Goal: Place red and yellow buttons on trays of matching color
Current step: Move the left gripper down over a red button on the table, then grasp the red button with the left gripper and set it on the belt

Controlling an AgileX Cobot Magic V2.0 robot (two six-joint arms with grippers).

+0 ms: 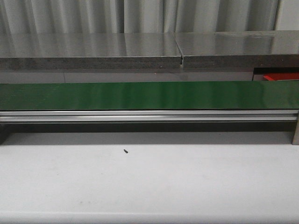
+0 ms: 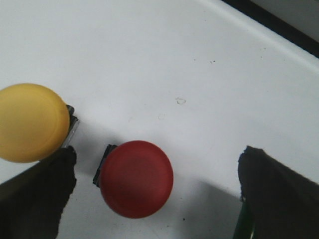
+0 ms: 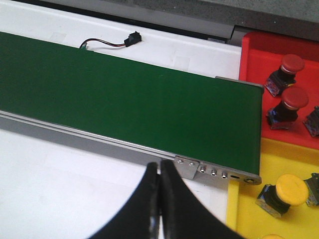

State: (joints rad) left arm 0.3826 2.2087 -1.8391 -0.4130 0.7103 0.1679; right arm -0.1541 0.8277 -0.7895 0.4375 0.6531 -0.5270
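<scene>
In the left wrist view a red button (image 2: 134, 178) lies on the white table between my open left fingers, nearer one finger (image 2: 37, 199) than the other (image 2: 281, 194). My left gripper (image 2: 157, 191) is open and holds nothing. A yellow button (image 2: 31, 122) lies just beyond that nearer finger. In the right wrist view my right gripper (image 3: 159, 172) is shut and empty above the table beside the green belt (image 3: 129, 104). The red tray (image 3: 259, 55) holds at least three buttons (image 3: 287, 68). The yellow tray (image 3: 284, 159) holds a yellow button (image 3: 286, 191). Neither gripper shows in the front view.
The green conveyor belt (image 1: 149, 95) with its metal rail (image 1: 149, 115) crosses the front view. A grey shelf (image 1: 140, 51) stands behind it. A corner of the red tray (image 1: 280, 76) shows at far right. A small black connector with wire (image 3: 130, 39) lies behind the belt.
</scene>
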